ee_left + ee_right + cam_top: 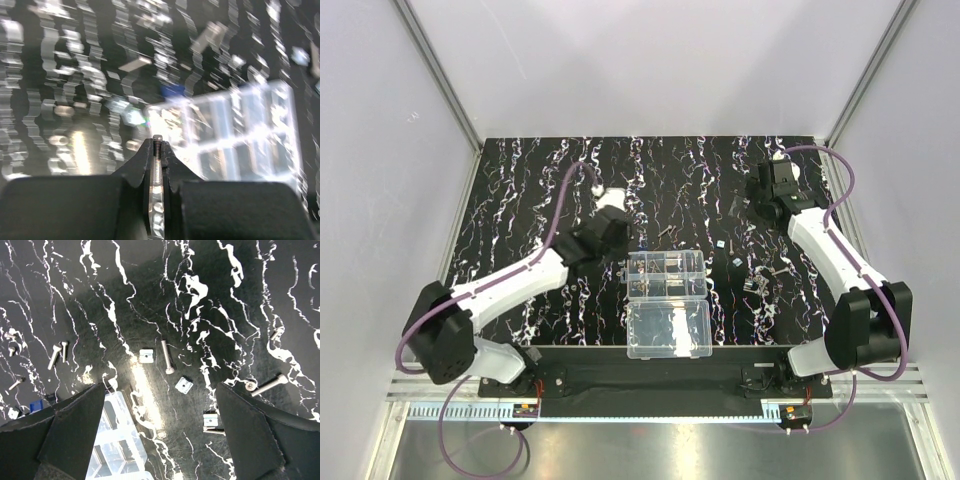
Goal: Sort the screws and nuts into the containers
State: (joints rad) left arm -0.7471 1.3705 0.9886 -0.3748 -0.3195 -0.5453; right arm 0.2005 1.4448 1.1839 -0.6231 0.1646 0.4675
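Because your left fingers (146, 161) pinch one screw (157, 145) only by its thin shank, low in the frame centre, it may slip before the organizer box (240, 125) at right; your right fingers (75, 430) stand wide over loose screws and nuts (167, 357) on the table (150, 290).

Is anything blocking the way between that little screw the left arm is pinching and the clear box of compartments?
Nothing visible does. The left gripper is shut on the screw right beside the organizer box, whose lid lies folded open, so the box is uncovered. The wrist view is blurred, though.
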